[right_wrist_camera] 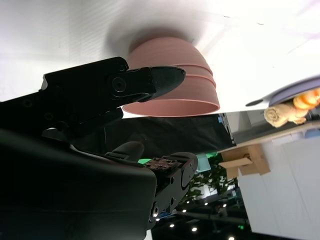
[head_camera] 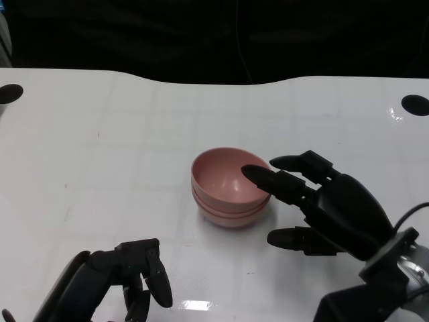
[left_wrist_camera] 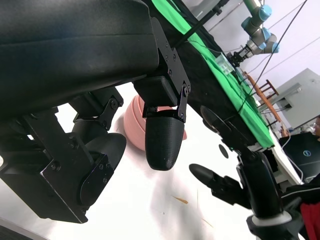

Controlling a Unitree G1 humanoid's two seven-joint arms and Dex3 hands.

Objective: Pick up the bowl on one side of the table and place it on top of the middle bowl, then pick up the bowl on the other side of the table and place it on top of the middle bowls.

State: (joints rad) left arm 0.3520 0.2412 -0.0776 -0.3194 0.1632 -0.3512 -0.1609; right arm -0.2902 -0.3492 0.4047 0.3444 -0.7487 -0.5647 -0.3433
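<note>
the left hand (head_camera: 110,282) is resting with fingers curled on nothing near the surface's (head_camera: 100,147) front edge. pink bowls (head_camera: 228,188) are sitting stacked mid-surface. the right hand (head_camera: 322,204), spread and empty, is hovering beside the rim; it should withdraw straight back without nudging the stack.

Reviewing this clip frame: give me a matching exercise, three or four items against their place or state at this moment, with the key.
Things:
1. stack of pink bowls
2. right hand
3. left hand
4. black round spot

Places or states:
A. at the table's far right edge
B. mid-table, nested one in another
C. low at the near left, fingers curled, holding nothing
D. fingers spread beside the stack, one fingertip over the top bowl's rim

Pairs: 1-B, 2-D, 3-C, 4-A
</note>
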